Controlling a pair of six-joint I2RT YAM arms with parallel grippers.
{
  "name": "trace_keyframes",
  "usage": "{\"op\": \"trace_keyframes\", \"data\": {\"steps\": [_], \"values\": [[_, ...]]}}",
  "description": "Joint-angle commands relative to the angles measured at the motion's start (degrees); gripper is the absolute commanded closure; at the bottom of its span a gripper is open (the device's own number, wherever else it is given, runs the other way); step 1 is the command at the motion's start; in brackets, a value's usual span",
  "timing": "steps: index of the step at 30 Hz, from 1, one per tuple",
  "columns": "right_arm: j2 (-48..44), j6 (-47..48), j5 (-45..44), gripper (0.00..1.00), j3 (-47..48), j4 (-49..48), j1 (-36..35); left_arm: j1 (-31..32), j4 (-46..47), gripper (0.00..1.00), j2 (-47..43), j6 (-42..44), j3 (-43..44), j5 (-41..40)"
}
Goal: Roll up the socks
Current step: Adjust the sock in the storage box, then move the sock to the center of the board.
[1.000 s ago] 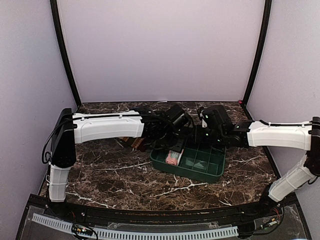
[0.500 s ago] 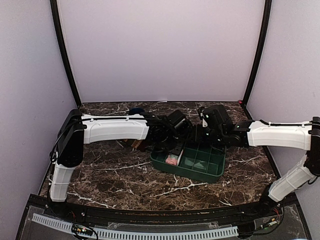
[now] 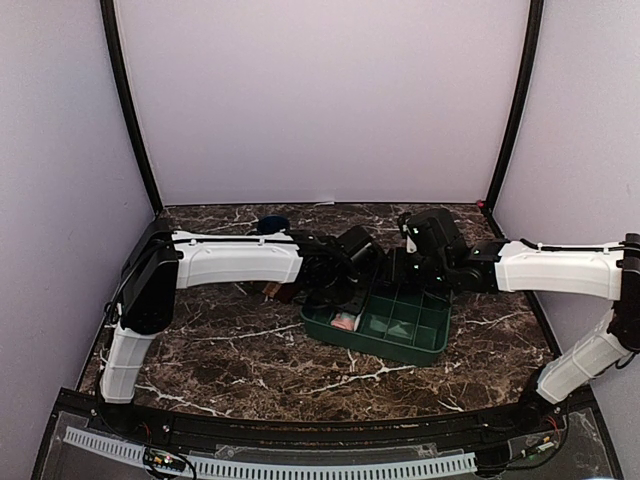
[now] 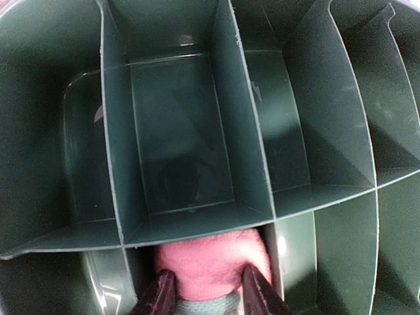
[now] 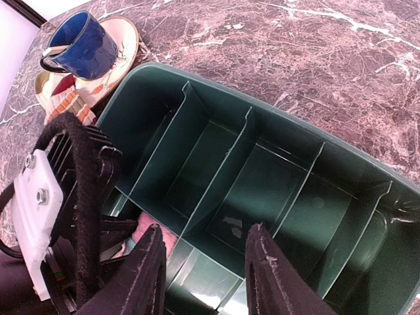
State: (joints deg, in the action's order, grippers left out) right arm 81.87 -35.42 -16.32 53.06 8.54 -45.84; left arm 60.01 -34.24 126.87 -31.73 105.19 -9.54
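A pink rolled sock (image 4: pixel 213 266) with a grey cuff sits low in a compartment of the green divided bin (image 3: pixel 430 338). My left gripper (image 4: pixel 209 295) is shut on the sock, one finger on each side, pointing down into the bin. In the top view the sock (image 3: pixel 345 321) shows at the bin's left end under the left gripper (image 3: pixel 347 300). My right gripper (image 5: pixel 209 262) is open and empty, hovering above the bin's middle compartments; in the top view it (image 3: pixel 395 270) is at the bin's far edge. The sock (image 5: pixel 152 234) also peeks out in the right wrist view.
A blue mug (image 5: pixel 82 44) stands on a patterned plate (image 5: pixel 125 39) on the marble table beyond the bin's left end, with striped fabric (image 5: pixel 65 104) beside it. The bin's other compartments (image 5: pixel 262 190) hold nothing. The enclosure walls surround the table.
My left gripper has moved down into the bin's left end with the pink sock. The blue mug has come into view behind the left arm. The right arm has barely moved.
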Motion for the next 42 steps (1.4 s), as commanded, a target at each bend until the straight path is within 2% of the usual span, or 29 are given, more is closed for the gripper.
{"op": "trace_keyframes", "data": {"steps": [1, 13, 18, 20, 25, 30, 35, 42], "values": [[0.41, 0.56, 0.41, 0.62, 0.32, -3.17, 0.53, 0.02, -0.95, 0.62, 0.83, -0.45, -0.15, 1.79], [-1.88, 0.88, -0.8, 0.62, 0.82, -1.79, 0.5, 0.02, -1.69, 0.56, -5.6, 0.85, 5.18, -2.56], [-4.11, 0.9, -1.02, 0.62, 0.63, -0.92, 0.13, 0.1, -0.91, 0.55, -11.44, 1.55, 3.76, -5.37], [-4.87, 0.87, -1.34, 0.63, 0.63, -0.36, -0.68, 0.27, 0.52, 0.56, -15.46, 1.5, -0.24, -7.86], [-4.49, -1.17, -5.01, 0.65, 1.62, 2.95, -6.23, -0.09, 9.57, 0.53, -30.01, 0.55, -22.65, -15.86], [-3.64, -5.65, -8.7, 0.67, 1.76, 6.47, -12.99, -1.09, 14.09, 0.52, -37.27, -1.61, -37.27, -19.51], [-2.5, -11.58, -11.99, 0.71, 2.12, 10.7, -20.33, -2.64, 18.38, 0.51, -39.59, -2.59, -45.0, -20.42], [1.58, -20.48, -11.96, 0.76, 2.86, 14.64, -28.99, -7.5, 24.49, 0.51, -38.99, -1.64, -49.96, -18.75]]}}
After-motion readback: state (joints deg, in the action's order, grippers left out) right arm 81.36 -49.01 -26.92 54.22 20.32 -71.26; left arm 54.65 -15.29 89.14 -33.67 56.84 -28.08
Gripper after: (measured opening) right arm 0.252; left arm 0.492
